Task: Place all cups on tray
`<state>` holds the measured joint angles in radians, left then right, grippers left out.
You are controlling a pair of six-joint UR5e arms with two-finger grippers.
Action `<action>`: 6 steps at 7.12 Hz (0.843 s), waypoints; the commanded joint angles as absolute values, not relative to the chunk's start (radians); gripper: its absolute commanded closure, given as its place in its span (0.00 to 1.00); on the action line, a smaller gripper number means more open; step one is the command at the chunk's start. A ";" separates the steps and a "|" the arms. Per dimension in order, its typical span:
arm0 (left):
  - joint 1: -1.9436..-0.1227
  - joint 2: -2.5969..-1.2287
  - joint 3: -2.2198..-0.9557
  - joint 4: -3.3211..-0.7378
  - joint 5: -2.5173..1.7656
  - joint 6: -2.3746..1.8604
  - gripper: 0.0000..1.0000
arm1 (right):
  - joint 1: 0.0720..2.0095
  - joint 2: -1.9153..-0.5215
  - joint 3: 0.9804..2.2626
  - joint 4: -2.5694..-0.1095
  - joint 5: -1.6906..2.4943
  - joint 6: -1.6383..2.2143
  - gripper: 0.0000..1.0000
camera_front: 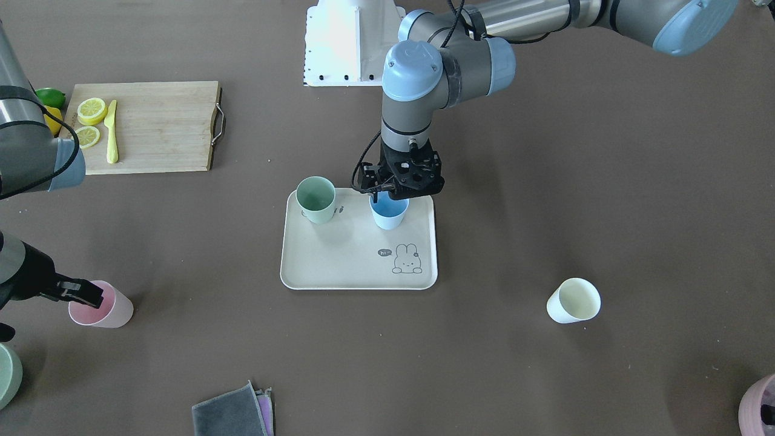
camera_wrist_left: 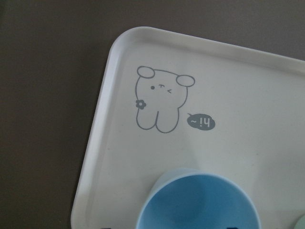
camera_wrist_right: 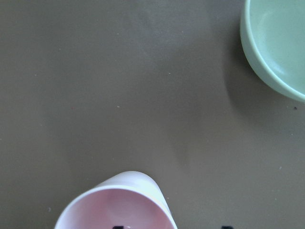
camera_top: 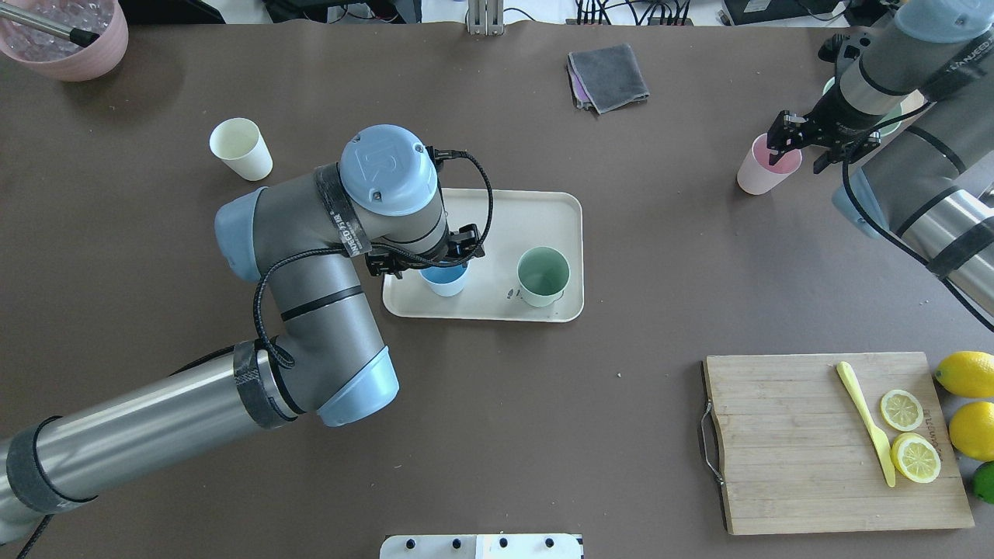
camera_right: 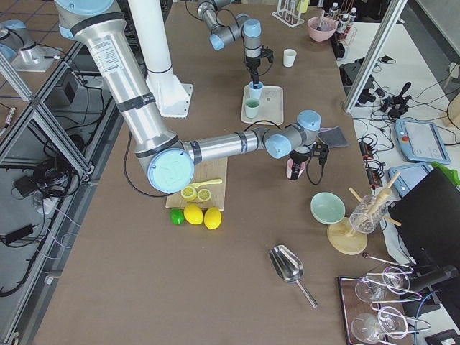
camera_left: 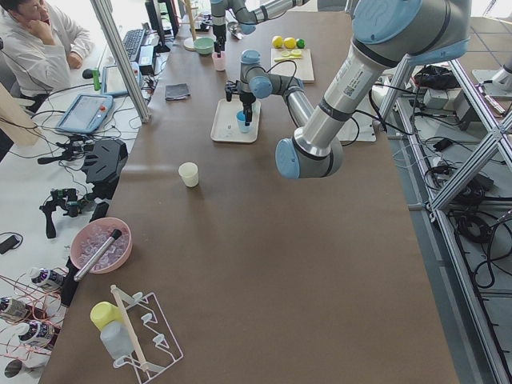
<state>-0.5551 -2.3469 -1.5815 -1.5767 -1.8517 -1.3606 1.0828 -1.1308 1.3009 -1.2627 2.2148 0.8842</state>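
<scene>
The right end effector [camera_top: 794, 149] hangs unclenched astride the rim of the small pink matte tumbler [camera_top: 759, 169] just beneath it, and I reckon a square pinch and a straight lift would avoid tipping.

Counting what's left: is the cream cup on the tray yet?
No, the cream cup stands on the table, apart from the tray.
</scene>
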 commanded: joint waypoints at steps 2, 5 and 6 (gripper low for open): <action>-0.615 -2.260 -1.809 -1.475 -1.853 -1.348 0.02 | 1.075 -1.124 1.301 -1.261 2.253 0.891 1.00; -0.783 -2.136 -1.885 -1.474 -1.912 -1.037 0.02 | 0.976 -0.943 1.322 -1.262 2.295 1.120 1.00; -0.875 -2.094 -1.881 -1.482 -1.984 -0.914 0.02 | 0.916 -0.877 1.322 -1.259 2.286 1.223 1.00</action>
<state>-0.7742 -2.1500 -1.8762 -1.4765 -1.9123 -1.0700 0.9893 -0.9621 1.3187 -1.2618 2.2902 1.0948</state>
